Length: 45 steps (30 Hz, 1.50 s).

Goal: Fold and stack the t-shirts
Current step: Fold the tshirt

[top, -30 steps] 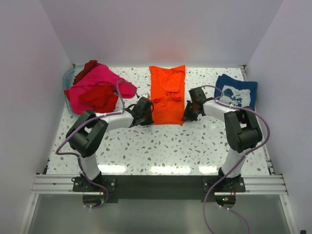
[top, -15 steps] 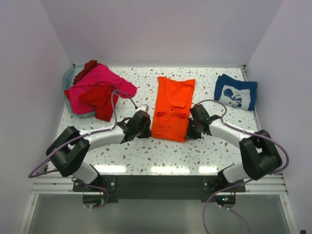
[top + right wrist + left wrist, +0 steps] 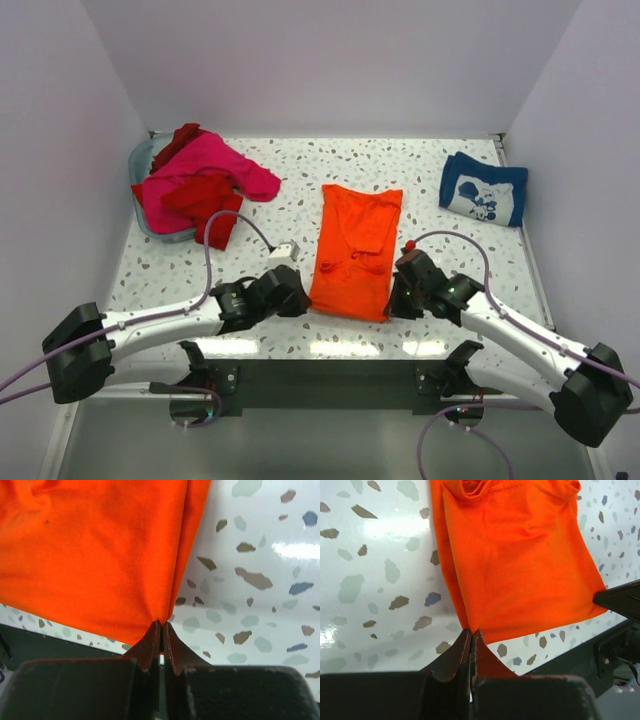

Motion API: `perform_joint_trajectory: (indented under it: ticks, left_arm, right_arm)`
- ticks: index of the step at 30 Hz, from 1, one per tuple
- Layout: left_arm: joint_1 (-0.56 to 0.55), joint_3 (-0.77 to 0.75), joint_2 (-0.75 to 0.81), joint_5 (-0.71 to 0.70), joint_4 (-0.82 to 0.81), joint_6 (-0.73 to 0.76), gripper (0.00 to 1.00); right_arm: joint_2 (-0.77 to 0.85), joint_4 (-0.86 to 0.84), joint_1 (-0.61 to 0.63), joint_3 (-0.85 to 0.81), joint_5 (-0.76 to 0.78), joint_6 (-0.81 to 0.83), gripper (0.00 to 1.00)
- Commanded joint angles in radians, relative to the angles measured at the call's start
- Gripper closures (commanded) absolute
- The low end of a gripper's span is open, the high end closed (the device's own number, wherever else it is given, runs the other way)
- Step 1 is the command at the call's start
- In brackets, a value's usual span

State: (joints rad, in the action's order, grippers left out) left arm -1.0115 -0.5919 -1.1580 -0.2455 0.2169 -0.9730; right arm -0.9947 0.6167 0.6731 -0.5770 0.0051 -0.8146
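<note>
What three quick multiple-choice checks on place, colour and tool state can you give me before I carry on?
1. The navy t-shirt lies:
A in the bin
B under another shirt
C at the far right of the table

2. The cloth stretched between the left tool and the right tool is:
A pink
B orange
C red

3. The left tool is:
A shut on the cloth's near corner
B wide open above it
C resting on bare table

Answers:
1 C: it sits alone by the right wall.
2 B: the orange t-shirt runs into both pinched tips.
3 A: the left wrist view shows its jaws closed with the cloth between them.
</note>
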Motion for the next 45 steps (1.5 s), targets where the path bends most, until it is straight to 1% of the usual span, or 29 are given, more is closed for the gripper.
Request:
perform_joint_trajectory:
  ticks: [1, 5, 6, 8, 11, 15, 22, 25, 26, 30, 33, 35, 37, 40, 45]
  left_arm:
    - [-0.059, 0.000, 0.043, -0.087, 0.065, -0.085, 1.00]
    - [-0.168, -0.061, 0.053, -0.161, 0.166, -0.139, 1.00]
    - [-0.185, -0.075, 0.064, -0.178, 0.183, -0.153, 1.00]
    - [-0.225, -0.114, 0.075, -0.222, 0.238, -0.193, 1.00]
    - [-0.252, -0.157, 0.099, -0.254, 0.278, -0.217, 1.00]
    - [-0.256, -0.213, 0.098, -0.265, 0.292, -0.179, 1.00]
    - [-0.251, -0.353, 0.034, -0.330, 0.318, -0.093, 1.00]
    - [-0.213, -0.382, 0.006, -0.327, 0.297, -0.035, 1.00]
    - [-0.175, -0.387, -0.003, -0.290, 0.271, -0.017, 1.00]
    - [-0.115, -0.410, -0.046, -0.239, 0.208, 0.048, 1.00]
    - [-0.075, -0.427, -0.083, -0.219, 0.190, 0.083, 1.00]
    - [-0.043, -0.428, -0.104, -0.198, 0.168, 0.109, 1.00]
    - [-0.023, -0.436, -0.121, -0.183, 0.148, 0.132, 1.00]
    - [0.014, -0.451, -0.157, -0.153, 0.131, 0.155, 1.00]
    - [0.056, -0.454, -0.203, -0.089, 0.096, 0.174, 1.00]
  right_arm:
    - [0.088, 0.147, 0.038, 0.006, 0.038, -0.060, 1.00]
    - [0.163, 0.261, 0.068, -0.081, 0.076, -0.075, 1.00]
    - [0.169, 0.309, 0.069, -0.128, 0.084, -0.071, 1.00]
    - [0.176, 0.348, 0.072, -0.173, 0.093, -0.061, 1.00]
    - [0.183, 0.408, 0.075, -0.242, 0.110, -0.049, 1.00]
    - [0.192, 0.463, 0.075, -0.313, 0.140, -0.043, 1.00]
    - [0.140, 0.457, 0.075, -0.389, 0.243, -0.017, 1.00]
    - [0.090, 0.445, 0.074, -0.454, 0.323, 0.003, 1.00]
    - [0.073, 0.442, 0.074, -0.471, 0.361, 0.018, 1.00]
    - [-0.021, 0.387, 0.057, -0.543, 0.395, 0.069, 1.00]
    - [-0.102, 0.345, 0.013, -0.572, 0.380, 0.112, 1.00]
    - [-0.142, 0.321, -0.039, -0.583, 0.360, 0.143, 1.00]
    - [-0.160, 0.285, -0.096, -0.590, 0.325, 0.163, 1.00]
    - [-0.199, 0.256, -0.148, -0.607, 0.300, 0.195, 1.00]
    - [-0.292, 0.235, -0.176, -0.656, 0.288, 0.241, 1.00]
